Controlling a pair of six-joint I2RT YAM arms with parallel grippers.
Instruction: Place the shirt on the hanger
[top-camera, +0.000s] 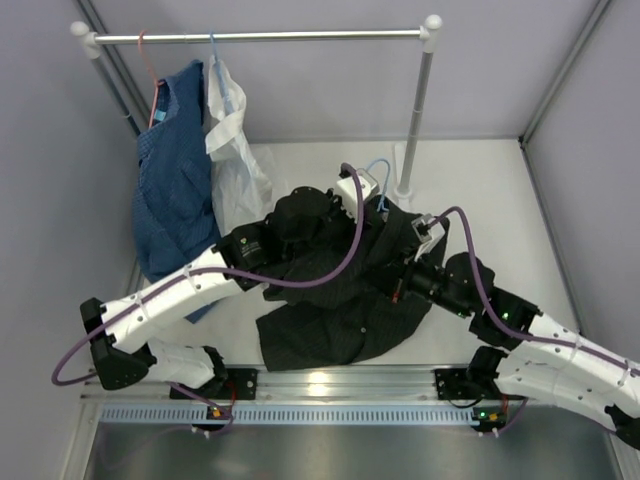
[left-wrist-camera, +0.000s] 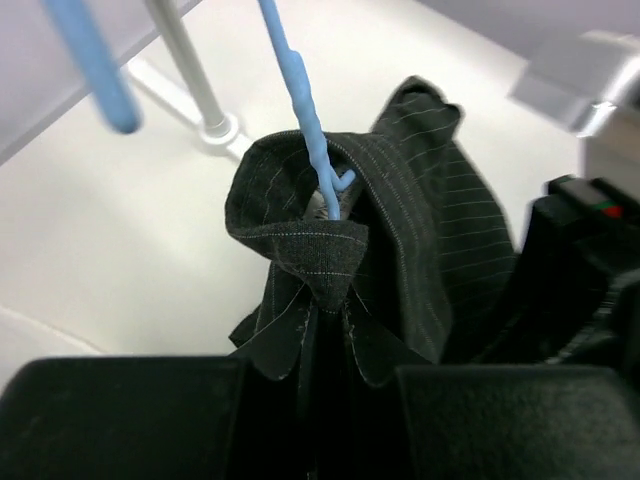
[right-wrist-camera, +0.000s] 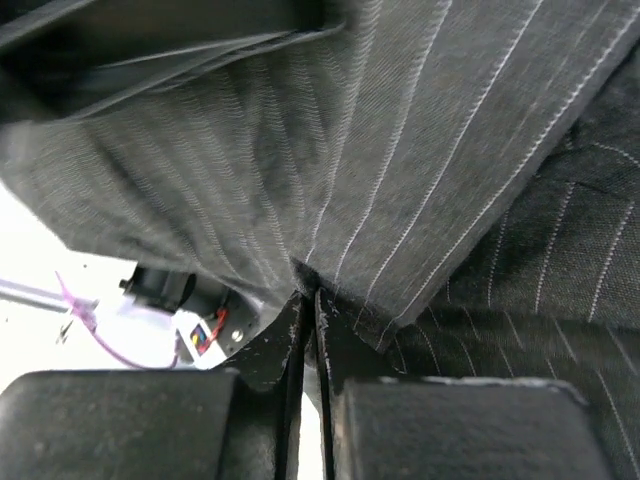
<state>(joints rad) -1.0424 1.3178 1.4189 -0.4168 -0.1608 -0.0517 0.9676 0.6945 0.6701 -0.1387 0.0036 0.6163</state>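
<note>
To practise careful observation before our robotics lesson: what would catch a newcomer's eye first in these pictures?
The black shirt sprawls mid-table, pinched by both the left pincer and the right pincer. A light-blue hanger pokes up out of its collar. At the back left, a blue patterned garment and a white shirt hang from a rail.

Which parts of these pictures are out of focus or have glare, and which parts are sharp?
Top external view: a glare spot on the metal rail; the shirt is so dark that its folds hardly show. Left wrist view: the collar and the hanger are sharp, a blue bar at top left is blurred. Right wrist view: pinstripes sharp mid-frame, cloth at the top edge soft.
</note>
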